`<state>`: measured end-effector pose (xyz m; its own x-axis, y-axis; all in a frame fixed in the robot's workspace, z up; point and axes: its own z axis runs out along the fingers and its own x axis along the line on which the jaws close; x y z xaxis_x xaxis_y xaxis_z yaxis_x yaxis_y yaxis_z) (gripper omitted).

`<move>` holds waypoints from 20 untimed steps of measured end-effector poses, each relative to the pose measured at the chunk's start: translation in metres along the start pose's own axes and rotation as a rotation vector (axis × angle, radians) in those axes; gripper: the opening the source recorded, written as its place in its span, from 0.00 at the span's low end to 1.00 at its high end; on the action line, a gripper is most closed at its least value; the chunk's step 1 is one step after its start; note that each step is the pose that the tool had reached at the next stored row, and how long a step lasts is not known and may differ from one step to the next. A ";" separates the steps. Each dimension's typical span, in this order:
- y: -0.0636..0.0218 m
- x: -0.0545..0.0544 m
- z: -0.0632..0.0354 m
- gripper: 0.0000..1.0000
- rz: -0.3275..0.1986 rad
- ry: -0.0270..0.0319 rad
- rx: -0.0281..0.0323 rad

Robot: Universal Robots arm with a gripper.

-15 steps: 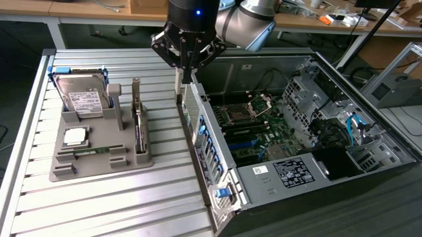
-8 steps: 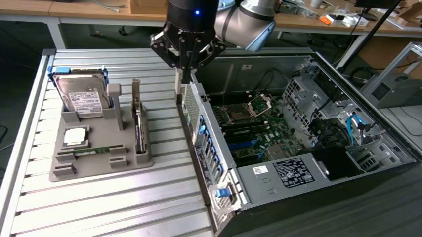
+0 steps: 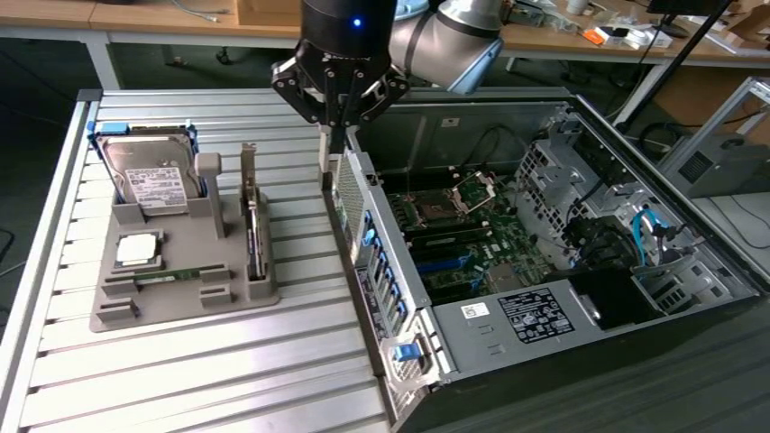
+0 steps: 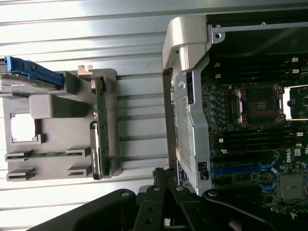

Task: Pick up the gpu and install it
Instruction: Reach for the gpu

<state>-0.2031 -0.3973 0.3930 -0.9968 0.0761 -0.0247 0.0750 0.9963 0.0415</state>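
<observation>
Gpu (image 3: 252, 230) — standing edge-on in the outer slot of the grey holder (image 3: 180, 307), untouched — with the gripper (image 3: 339, 135) clenched on nothing above the computer case (image 3: 361, 207) rear wall, well apart; a clean pick likely needs fingers squared across its thin top edge.

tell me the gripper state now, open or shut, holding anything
Gripper: fingers shut, holding nothing; the gpu stands in the grey holder.
</observation>
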 end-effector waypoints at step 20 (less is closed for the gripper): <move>-0.0007 0.010 -0.0003 0.11 0.000 0.0000 0.0000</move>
<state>-0.2126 -0.3973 0.3930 -0.9968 0.0762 -0.0247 0.0751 0.9963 0.0415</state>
